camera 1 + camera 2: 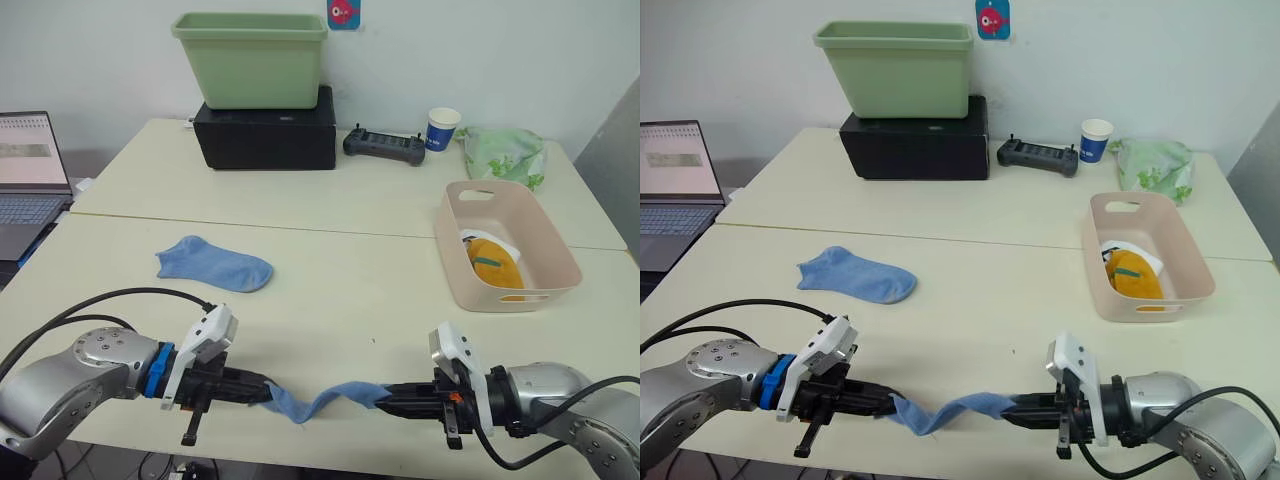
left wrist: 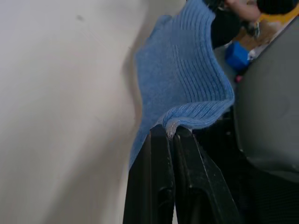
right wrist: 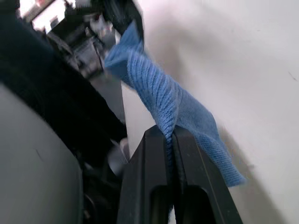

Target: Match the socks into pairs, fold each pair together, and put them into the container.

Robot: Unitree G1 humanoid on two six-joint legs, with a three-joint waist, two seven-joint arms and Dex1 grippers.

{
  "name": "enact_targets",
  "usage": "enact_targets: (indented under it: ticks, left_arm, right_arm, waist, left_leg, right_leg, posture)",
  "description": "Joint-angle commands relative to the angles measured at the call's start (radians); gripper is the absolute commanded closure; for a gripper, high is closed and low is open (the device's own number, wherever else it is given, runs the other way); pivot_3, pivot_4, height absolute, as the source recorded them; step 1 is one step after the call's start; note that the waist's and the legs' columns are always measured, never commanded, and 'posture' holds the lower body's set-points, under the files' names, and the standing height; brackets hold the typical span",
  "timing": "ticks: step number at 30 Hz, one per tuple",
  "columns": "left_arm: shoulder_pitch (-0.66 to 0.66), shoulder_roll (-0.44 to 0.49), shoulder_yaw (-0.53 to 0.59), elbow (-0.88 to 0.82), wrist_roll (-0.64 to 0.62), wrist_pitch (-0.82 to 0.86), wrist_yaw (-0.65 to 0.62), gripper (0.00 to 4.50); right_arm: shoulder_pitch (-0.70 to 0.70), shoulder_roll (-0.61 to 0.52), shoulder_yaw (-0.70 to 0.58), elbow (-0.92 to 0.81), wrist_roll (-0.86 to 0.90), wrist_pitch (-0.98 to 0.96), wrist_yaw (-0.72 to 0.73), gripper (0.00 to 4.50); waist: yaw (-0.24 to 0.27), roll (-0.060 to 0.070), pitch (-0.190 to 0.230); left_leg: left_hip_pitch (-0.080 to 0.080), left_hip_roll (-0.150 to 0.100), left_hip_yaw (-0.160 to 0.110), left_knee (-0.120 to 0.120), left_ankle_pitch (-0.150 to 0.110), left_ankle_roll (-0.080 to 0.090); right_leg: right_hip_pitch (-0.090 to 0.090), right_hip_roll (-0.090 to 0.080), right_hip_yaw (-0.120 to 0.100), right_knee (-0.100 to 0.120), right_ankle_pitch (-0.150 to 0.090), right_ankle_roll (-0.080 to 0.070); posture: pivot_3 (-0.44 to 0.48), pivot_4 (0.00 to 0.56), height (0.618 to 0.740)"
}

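Socks: two blue, one stretched (image 1: 322,402) at the surface's (image 1: 340,290) near edge between the left end effector (image 1: 262,393) and right end effector (image 1: 385,397), each pinching an end; the other (image 1: 213,265) lies far-left. Pink tub (image 1: 505,243), right, holds yellow (image 1: 495,265) and white (image 1: 478,240) socks, number unclear.

I can see a laptop (image 1: 28,180), but the picture's edge cuts off its left part. In the pink tub (image 1: 452,262), a yellow sock (image 1: 497,265) lies on top of a white sock (image 1: 500,243), so most of the white one is hidden. I cannot tell how many socks are in that pile. The blue sock (image 2: 180,84) held between my two grippers is pinched at both ends, so its tips are hidden between the black fingers (image 2: 161,186). The sticker (image 1: 343,12) on the wall is cut off at the top.
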Motion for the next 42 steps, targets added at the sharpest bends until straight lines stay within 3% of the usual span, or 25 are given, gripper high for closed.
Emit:
enact_targets:
  ticks: [1, 12, 17, 21, 25, 26, 32, 37, 42]
  left_arm:
    - [-0.094, -0.061, -0.042, 0.109, 0.037, 0.102, 0.008, 4.50]
    - [-0.479, -0.350, -0.187, 0.420, 0.294, 0.200, 0.080, 4.50]
    - [-0.554, -0.433, -0.143, 0.481, 0.354, 0.192, 0.152, 4.50]
    - [-0.569, -0.454, -0.091, 0.465, 0.374, 0.152, 0.179, 3.54]
    - [-0.549, -0.428, -0.024, 0.397, 0.394, 0.124, 0.209, 2.23]
    - [-0.540, -0.423, -0.002, 0.378, 0.388, 0.129, 0.216, 1.92]
    - [-0.420, -0.408, 0.158, 0.214, 0.242, 0.272, 0.225, 0.03]
    - [-0.267, -0.435, 0.200, 0.102, 0.212, 0.322, 0.303, 0.03]
    - [-0.205, -0.507, 0.145, 0.099, 0.306, 0.277, 0.430, 0.03]
  right_arm:
    - [-0.013, 0.051, -0.093, 0.076, 0.131, 0.103, -0.140, 4.48]
    - [-0.239, 0.186, -0.182, 0.376, 0.220, 0.252, -0.437, 4.48]
    - [-0.289, 0.217, -0.254, 0.419, 0.225, 0.249, -0.513, 3.03]
    - [-0.276, 0.202, -0.293, 0.390, 0.257, 0.241, -0.508, 1.60]
    - [-0.237, 0.175, -0.331, 0.311, 0.263, 0.159, -0.477, 0.11]
    - [-0.225, 0.150, -0.316, 0.279, 0.229, 0.122, -0.450, 0.00]
    - [-0.140, 0.031, -0.156, 0.134, 0.005, -0.137, -0.302, 0.00]
    - [-0.073, -0.003, 0.013, 0.121, -0.253, -0.372, -0.274, 0.00]
    - [-0.049, 0.030, 0.116, 0.197, -0.450, -0.500, -0.338, 0.00]
  waist:
    - [0.000, 0.000, 0.000]
    - [0.000, -0.001, 0.000]
    - [0.002, -0.001, 0.000]
    - [0.001, -0.001, 0.000]
    - [0.001, -0.001, 0.000]
    - [0.001, -0.001, 0.000]
    - [-0.002, -0.001, 0.000]
    - [0.001, -0.001, -0.001]
    - [0.004, -0.003, -0.002]
  left_leg:
    - [0.000, 0.000, 0.001, 0.000, 0.000, 0.000]
    - [-0.004, -0.001, 0.004, 0.001, 0.000, 0.000]
    - [-0.008, -0.001, 0.003, 0.001, 0.001, -0.001]
    - [-0.011, -0.001, 0.004, 0.003, 0.002, -0.004]
    - [-0.013, -0.001, 0.004, 0.003, 0.003, -0.004]
    - [-0.016, 0.000, 0.004, 0.003, 0.003, -0.004]
    - [-0.017, 0.000, 0.005, 0.003, 0.003, -0.004]
    - [-0.017, 0.000, 0.005, 0.004, 0.003, -0.005]
    - [-0.017, -0.001, 0.005, 0.004, 0.004, -0.006]
  right_leg:
    - [0.000, 0.000, 0.000, 0.000, 0.000, 0.000]
    - [-0.005, 0.000, 0.000, 0.001, 0.000, 0.000]
    - [-0.008, 0.000, 0.000, 0.001, 0.000, 0.000]
    - [-0.011, -0.001, 0.000, 0.004, 0.000, 0.000]
    - [-0.014, -0.001, 0.001, 0.005, 0.000, 0.000]
    - [-0.017, -0.001, 0.001, 0.006, 0.000, 0.000]
    - [-0.019, -0.001, 0.002, 0.007, 0.000, 0.000]
    - [-0.019, -0.001, 0.002, 0.008, 0.000, 0.000]
    - [-0.019, -0.002, 0.002, 0.008, 0.000, 0.000]
  posture:
    - [0.000, 0.150, 0.720]
    - [0.000, 0.150, 0.720]
    - [0.000, 0.150, 0.720]
    - [0.000, 0.150, 0.720]
    - [0.000, 0.150, 0.720]
    - [0.000, 0.150, 0.720]
    - [0.000, 0.150, 0.720]
    - [0.000, 0.150, 0.720]
    - [0.000, 0.150, 0.720]
